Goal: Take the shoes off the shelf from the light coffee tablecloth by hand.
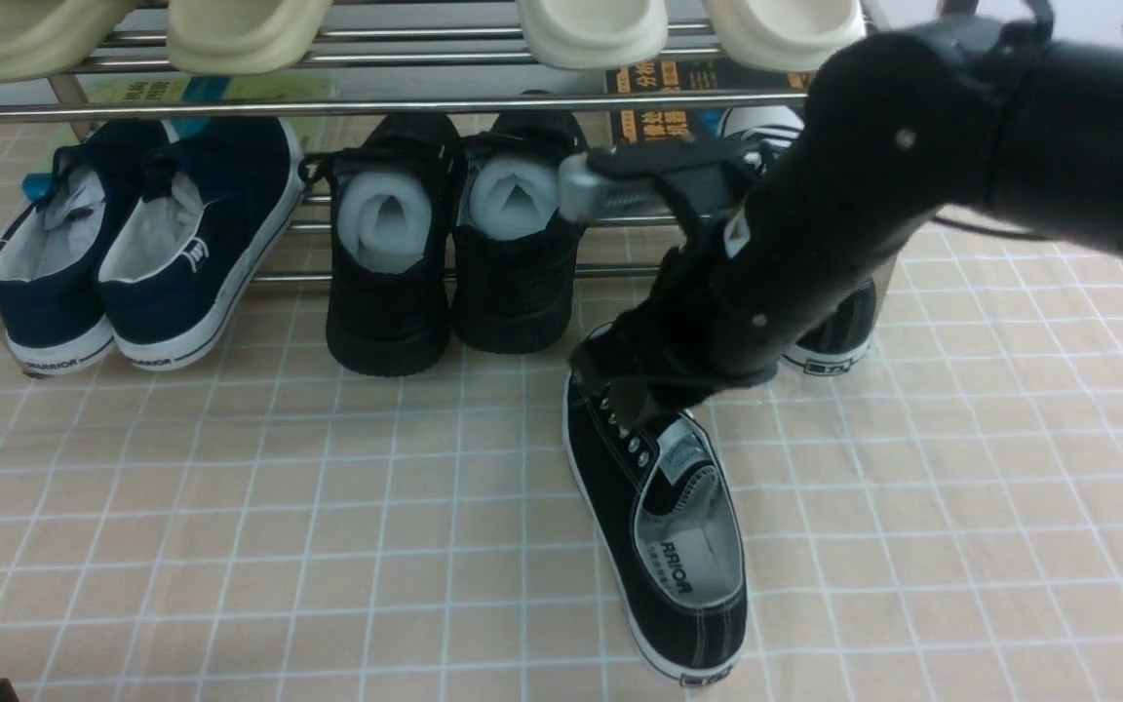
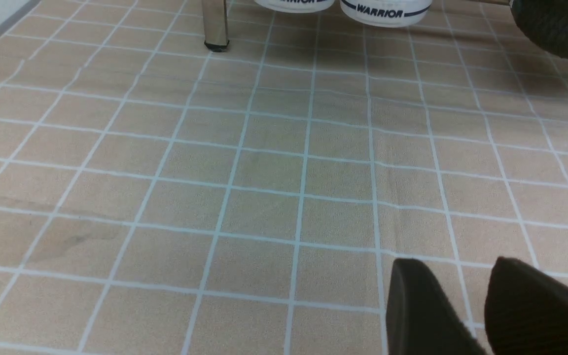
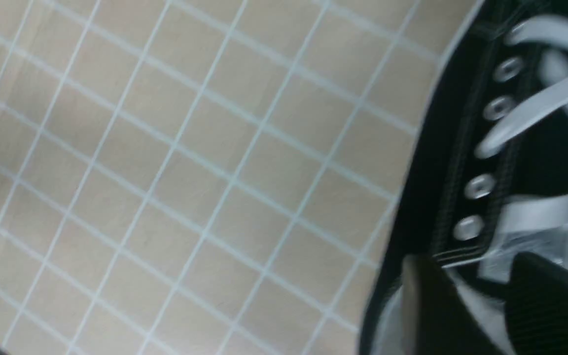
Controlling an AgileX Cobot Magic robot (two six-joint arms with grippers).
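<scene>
Black canvas sneaker, silver eyelets, pale lining, white-edged sole, right gripper parted above, left gripper parted.

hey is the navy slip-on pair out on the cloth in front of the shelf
No, the navy slip-on pair sits under the shelf's upper tier.

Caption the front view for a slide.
Black robot arm above a black canvas sneaker on beige white-gridded cloth, before a chrome tube shoe rack.

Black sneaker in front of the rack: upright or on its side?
Upright, though skewed: the black sneaker shows its insole facing up and the white sole edging along the cloth.
</scene>
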